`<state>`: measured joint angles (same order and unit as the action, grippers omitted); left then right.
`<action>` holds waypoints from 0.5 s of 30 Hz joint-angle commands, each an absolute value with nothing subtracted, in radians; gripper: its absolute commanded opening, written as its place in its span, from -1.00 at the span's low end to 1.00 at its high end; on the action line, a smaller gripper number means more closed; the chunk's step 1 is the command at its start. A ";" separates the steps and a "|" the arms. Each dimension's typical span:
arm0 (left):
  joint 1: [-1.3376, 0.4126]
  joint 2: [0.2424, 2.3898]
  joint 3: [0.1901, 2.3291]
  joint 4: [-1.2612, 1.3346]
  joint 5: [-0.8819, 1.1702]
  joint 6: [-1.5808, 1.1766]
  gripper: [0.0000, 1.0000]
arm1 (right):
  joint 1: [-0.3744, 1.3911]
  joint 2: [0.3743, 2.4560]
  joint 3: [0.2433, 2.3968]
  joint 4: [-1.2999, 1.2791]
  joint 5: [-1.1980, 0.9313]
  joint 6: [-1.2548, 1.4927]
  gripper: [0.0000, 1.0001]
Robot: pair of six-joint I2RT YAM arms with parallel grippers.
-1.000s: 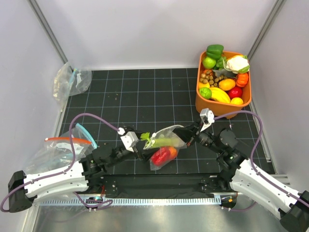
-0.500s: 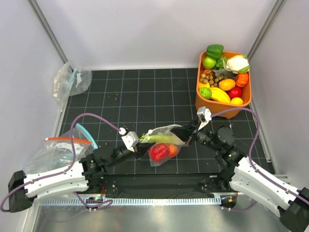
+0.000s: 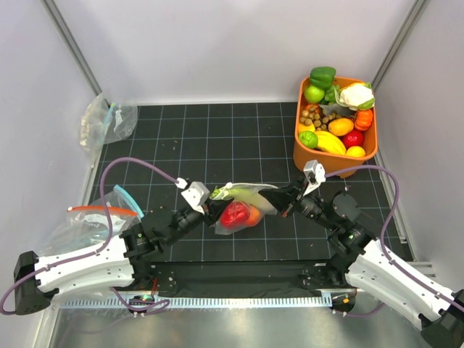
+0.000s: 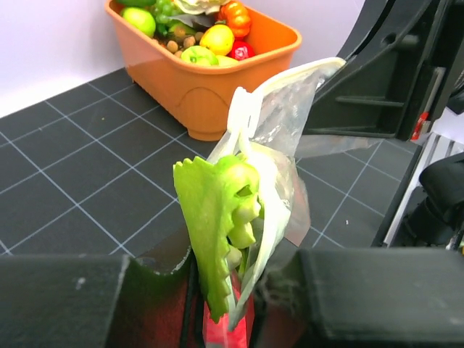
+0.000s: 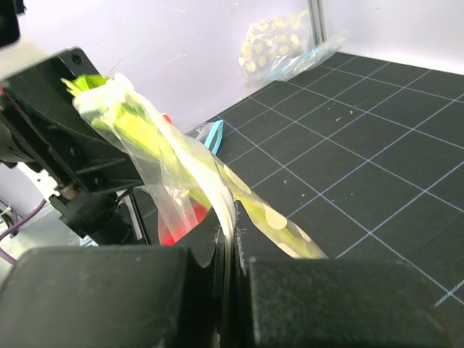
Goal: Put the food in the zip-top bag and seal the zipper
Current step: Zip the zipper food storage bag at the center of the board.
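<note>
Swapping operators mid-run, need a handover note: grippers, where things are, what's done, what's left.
Left gripper: shut on the zip-top bag, at the end where the leaf is.
Right gripper: shut on the bag's opposite end; the bag is stretched between the two.
Food: celery and red vegetables are in the bag; the celery's leafy tip pokes out by the left fingers.
Done: food loaded.
Left: probably tuck the leaf in, then press the zipper shut. I cannot tell whether any of it is sealed.
</note>
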<state>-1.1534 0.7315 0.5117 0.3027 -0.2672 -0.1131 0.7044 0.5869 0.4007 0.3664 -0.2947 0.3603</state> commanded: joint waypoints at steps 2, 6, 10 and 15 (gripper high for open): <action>-1.151 0.710 0.427 0.483 -0.311 -0.058 -1.00 | 0.704 0.569 0.445 0.365 -0.259 0.342 -0.87; -1.152 0.672 0.419 0.469 -0.284 -0.046 -0.99 | 0.704 0.566 0.448 0.350 -0.259 0.330 -0.81; -1.152 0.649 0.402 0.469 -0.212 -0.052 -1.00 | 0.704 0.569 0.446 0.356 -0.278 0.325 -0.59; -1.152 0.627 0.402 0.451 -0.144 -0.045 -0.99 | 0.704 0.575 0.456 0.371 -0.366 0.305 -0.16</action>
<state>-1.1561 0.6548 0.3916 0.3691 -0.1997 -0.0650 0.7044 0.5804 0.4015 0.3145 -0.3080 0.3321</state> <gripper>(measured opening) 0.223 0.391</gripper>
